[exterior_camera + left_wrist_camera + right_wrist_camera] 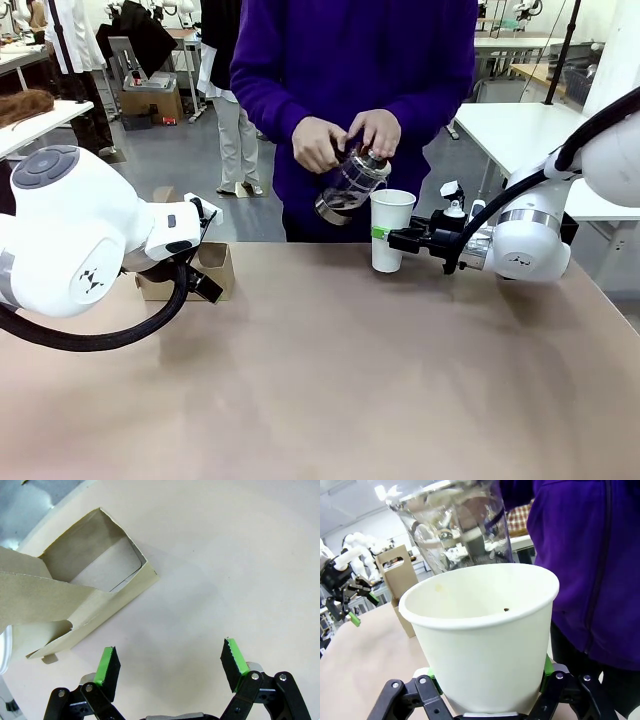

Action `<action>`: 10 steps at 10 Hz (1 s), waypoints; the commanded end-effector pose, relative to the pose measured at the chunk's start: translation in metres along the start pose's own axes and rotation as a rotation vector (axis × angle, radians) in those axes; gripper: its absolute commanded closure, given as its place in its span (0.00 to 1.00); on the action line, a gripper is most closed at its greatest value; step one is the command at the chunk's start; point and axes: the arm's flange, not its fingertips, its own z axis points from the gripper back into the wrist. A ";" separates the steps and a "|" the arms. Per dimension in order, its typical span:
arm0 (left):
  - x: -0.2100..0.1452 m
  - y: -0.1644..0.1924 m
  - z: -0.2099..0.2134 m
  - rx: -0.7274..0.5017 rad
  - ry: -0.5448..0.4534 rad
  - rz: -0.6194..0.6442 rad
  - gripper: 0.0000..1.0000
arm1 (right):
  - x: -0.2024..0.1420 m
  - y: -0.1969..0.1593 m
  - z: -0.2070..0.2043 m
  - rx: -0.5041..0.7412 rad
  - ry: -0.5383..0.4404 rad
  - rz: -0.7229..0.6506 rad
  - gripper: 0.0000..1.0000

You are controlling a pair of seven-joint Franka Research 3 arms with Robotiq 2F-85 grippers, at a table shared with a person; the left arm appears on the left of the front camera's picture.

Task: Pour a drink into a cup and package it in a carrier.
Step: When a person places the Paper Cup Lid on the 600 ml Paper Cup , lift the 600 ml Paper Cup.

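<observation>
The cup stands upright on the tabletop close to its far edge, a little right of the middle, and the robot's right hand is closed around its lower half, one green pad pressed to each side of the white paper wall. That arm reaches in level from the tabletop's right edge. Seen from the right wrist, the cup's inner wall is white with one small dark speck well below the rim. Across the far edge a person in a purple top holds the glass pot in both of the person's hands, tilted with its metal top end turned towards the cup and just beside the cup's rim, at about rim height. The drink lies as a dark layer in the pot's lower end. The carrier sits near the far edge towards the tabletop's left corner, well apart from the cup, with its centre handle upright. The robot's left hand hangs over bare tabletop just beside the carrier, on the side nearer the robot, pointing downwards with its fingers spread wide apart and nothing between them; it touches neither the carrier nor the tabletop
</observation>
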 end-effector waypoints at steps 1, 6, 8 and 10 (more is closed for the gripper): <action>0.000 0.000 0.000 -0.001 -0.001 0.000 0.00 | 0.005 0.003 -0.001 0.002 -0.003 0.004 0.20; 0.000 0.000 0.000 -0.001 -0.001 0.000 0.00 | 0.005 0.003 -0.001 0.002 -0.003 0.004 0.20; 0.000 0.000 0.000 -0.001 -0.001 0.000 0.00 | 0.005 0.003 -0.001 0.002 -0.003 0.004 0.20; 0.000 0.000 0.000 -0.001 -0.001 0.000 0.00 | 0.005 0.003 -0.001 0.002 -0.003 0.004 0.20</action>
